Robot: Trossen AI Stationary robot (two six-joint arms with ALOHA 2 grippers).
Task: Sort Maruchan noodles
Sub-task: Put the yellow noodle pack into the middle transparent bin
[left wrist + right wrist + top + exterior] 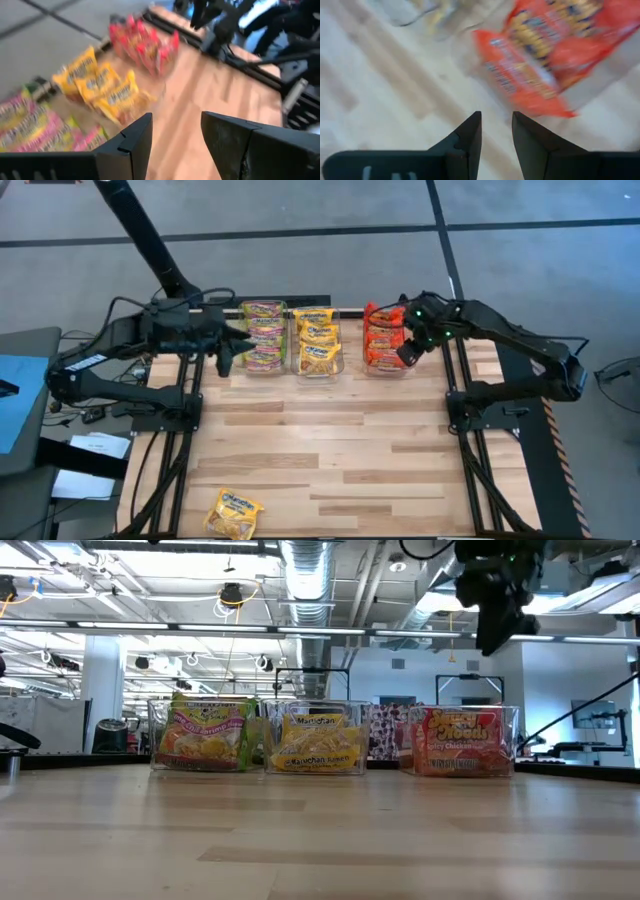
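A wooden table (330, 450) seen from above, with three clear bins in a row along its far edge; the middle bin (317, 340) serves as the landmark. It holds yellow noodle packets (318, 332). The bin just left of it (263, 336) holds green-and-pink packets (263, 330), and the bin to its right (388, 340) holds red-orange packets (383, 338). One lone yellow packet (233, 514) lies flat on the table, well apart from the middle bin, near the front edge and toward the left. The left tool (224, 358) hangs just left of the green-and-pink bin, its two fingers apart with a clear gap and nothing between them. The right tool (409, 352) hangs above the front edge of the red-orange bin, its fingers parted by a narrow gap and holding nothing.
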